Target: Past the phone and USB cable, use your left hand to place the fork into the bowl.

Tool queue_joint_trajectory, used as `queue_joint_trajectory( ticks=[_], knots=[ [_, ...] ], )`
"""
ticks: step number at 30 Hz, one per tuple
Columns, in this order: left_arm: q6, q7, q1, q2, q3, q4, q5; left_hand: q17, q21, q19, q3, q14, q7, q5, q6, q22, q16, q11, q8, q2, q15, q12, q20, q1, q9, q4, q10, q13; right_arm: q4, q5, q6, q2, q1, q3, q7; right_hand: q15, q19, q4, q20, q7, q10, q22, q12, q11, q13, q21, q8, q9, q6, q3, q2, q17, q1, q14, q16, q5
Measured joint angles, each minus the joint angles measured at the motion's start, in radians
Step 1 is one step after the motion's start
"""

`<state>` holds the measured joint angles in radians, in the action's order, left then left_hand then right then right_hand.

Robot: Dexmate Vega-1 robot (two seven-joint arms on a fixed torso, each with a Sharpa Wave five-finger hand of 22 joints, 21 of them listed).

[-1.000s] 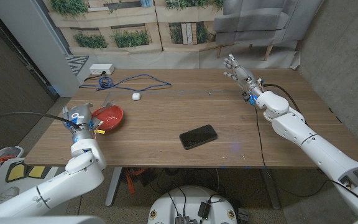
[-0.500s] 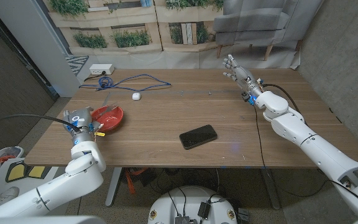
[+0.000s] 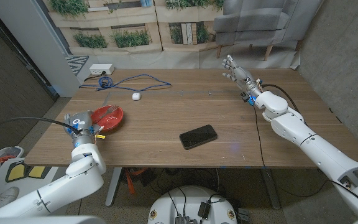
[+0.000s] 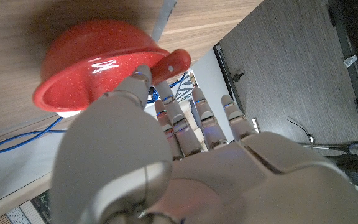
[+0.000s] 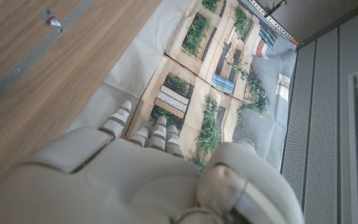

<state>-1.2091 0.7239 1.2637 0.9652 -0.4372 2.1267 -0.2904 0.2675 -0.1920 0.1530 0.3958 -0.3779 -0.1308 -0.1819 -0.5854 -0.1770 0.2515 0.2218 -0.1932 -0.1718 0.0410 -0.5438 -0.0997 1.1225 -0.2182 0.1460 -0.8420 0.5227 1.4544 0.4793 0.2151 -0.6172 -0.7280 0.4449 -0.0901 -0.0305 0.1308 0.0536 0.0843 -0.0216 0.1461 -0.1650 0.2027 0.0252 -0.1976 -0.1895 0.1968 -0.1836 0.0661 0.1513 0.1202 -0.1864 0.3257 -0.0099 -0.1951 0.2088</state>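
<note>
The red bowl (image 3: 109, 117) stands near the table's left edge; the left wrist view shows it close up as the red bowl (image 4: 95, 65). A grey fork (image 4: 163, 20) leans out over its rim, with its head down inside. My left hand (image 3: 80, 122) is just beside the bowl on the near-left side, fingers partly closed and holding something. The black phone (image 3: 198, 136) lies at the table's near middle. A blue USB cable (image 3: 133, 80) curls along the far left. My right hand (image 3: 235, 68) is raised at the far right with fingers spread and holds nothing.
A small white object (image 3: 136, 96) lies near the cable. A white box (image 3: 101, 68) sits at the far-left corner. The table's left edge (image 3: 48, 134) runs close by my left hand. A grey chair (image 3: 260, 22) stands behind the table.
My left hand has come down a little beside the bowl. The bowl, phone and right arm have not moved.
</note>
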Motion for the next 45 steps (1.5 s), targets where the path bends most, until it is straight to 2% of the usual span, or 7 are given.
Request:
queue_joint_trajectory(
  ticks=[12,16,19,26,35,41,45],
  knots=[
    [-0.002,0.016,0.012,-0.014,0.01,-0.015,0.005,-0.003,-0.005,0.007,0.004,-0.007,-0.007,-0.008,-0.025,0.0,-0.004,-0.002,-0.008,0.011,0.0,-0.005,0.007,-0.002,0.0,0.004,-0.002,-0.008,-0.015,-0.002,-0.007,0.007,0.018,0.011,-0.015,0.0,0.0,0.003,0.0,0.0,0.0,0.0,0.0,0.0,0.0,0.0,0.0,0.0,0.0,-0.003,0.005,0.0,-0.005,0.0,0.0,0.0],
    [-0.003,0.021,0.013,-0.019,0.012,-0.019,0.005,-0.006,-0.005,0.013,-0.001,-0.012,-0.007,-0.013,-0.025,0.0,-0.008,-0.001,-0.008,0.024,0.006,0.011,0.013,-0.021,0.0,-0.007,0.005,-0.022,-0.022,-0.002,-0.007,0.01,0.024,0.014,-0.019,0.0,0.0,0.003,0.0,0.0,0.0,0.0,0.0,0.0,0.0,0.0,0.0,0.0,0.0,-0.003,0.005,0.0,-0.005,0.0,0.0,0.0],
    [-0.007,0.026,0.013,-0.025,0.014,-0.023,0.006,-0.009,-0.005,0.013,-0.005,-0.012,-0.007,-0.019,-0.025,0.0,-0.012,-0.004,-0.008,0.026,0.006,0.034,0.013,-0.056,0.002,-0.023,0.036,-0.035,-0.031,-0.003,-0.007,0.014,0.031,0.016,-0.024,0.0,0.0,0.003,0.0,0.0,0.0,0.0,0.0,0.0,0.0,0.0,0.0,0.0,0.0,-0.003,0.009,0.0,-0.001,0.0,0.0,0.0],
    [-0.011,0.033,0.013,-0.033,0.016,-0.028,0.008,-0.02,-0.005,0.018,-0.019,-0.01,-0.006,-0.02,-0.031,0.0,-0.012,-0.013,-0.012,0.042,0.004,0.078,0.018,-0.117,0.005,-0.039,0.059,-0.062,-0.045,-0.004,-0.007,0.02,0.043,0.02,-0.031,0.0,0.0,0.003,0.0,0.0,0.0,0.0,0.0,0.0,0.0,0.0,0.0,0.0,0.0,-0.003,0.009,0.0,-0.001,0.0,0.0,0.0],
    [-0.012,0.035,0.017,-0.035,0.02,-0.029,0.012,-0.034,-0.005,0.023,-0.061,0.0,-0.012,-0.02,-0.041,0.0,-0.019,-0.015,-0.023,0.079,0.0,0.155,0.023,-0.235,0.014,-0.074,0.097,-0.104,-0.053,-0.005,-0.006,0.022,0.051,0.023,-0.037,0.0,0.0,0.006,0.0,0.0,0.0,0.0,0.0,0.0,0.0,0.0,0.0,0.0,0.0,-0.006,0.009,0.0,-0.001,0.0,0.0,0.0],
    [-0.001,0.036,0.027,-0.031,0.032,-0.028,0.018,-0.036,-0.005,0.023,-0.077,0.009,-0.009,-0.014,-0.044,0.0,-0.019,-0.02,-0.023,0.089,0.0,0.181,0.023,-0.278,0.014,-0.085,0.111,-0.118,-0.053,-0.006,-0.006,0.023,0.053,0.025,-0.037,0.0,0.0,0.006,0.0,0.0,0.0,0.0,0.0,0.0,0.0,0.0,0.0,0.0,0.0,-0.006,0.009,0.0,-0.001,0.0,0.0,0.0],
    [0.013,0.04,0.032,-0.031,0.038,-0.028,0.021,-0.044,-0.005,0.023,-0.087,0.026,-0.008,-0.012,-0.044,0.0,-0.027,-0.036,-0.023,0.1,0.001,0.22,0.023,-0.316,0.019,-0.095,0.151,-0.133,-0.048,-0.007,-0.009,0.023,0.054,0.026,-0.037,0.0,0.0,0.006,0.0,0.0,0.0,0.0,0.0,0.0,0.0,0.0,0.0,0.0,0.0,-0.006,0.009,0.0,-0.001,0.0,0.0,0.0]
  ],
)
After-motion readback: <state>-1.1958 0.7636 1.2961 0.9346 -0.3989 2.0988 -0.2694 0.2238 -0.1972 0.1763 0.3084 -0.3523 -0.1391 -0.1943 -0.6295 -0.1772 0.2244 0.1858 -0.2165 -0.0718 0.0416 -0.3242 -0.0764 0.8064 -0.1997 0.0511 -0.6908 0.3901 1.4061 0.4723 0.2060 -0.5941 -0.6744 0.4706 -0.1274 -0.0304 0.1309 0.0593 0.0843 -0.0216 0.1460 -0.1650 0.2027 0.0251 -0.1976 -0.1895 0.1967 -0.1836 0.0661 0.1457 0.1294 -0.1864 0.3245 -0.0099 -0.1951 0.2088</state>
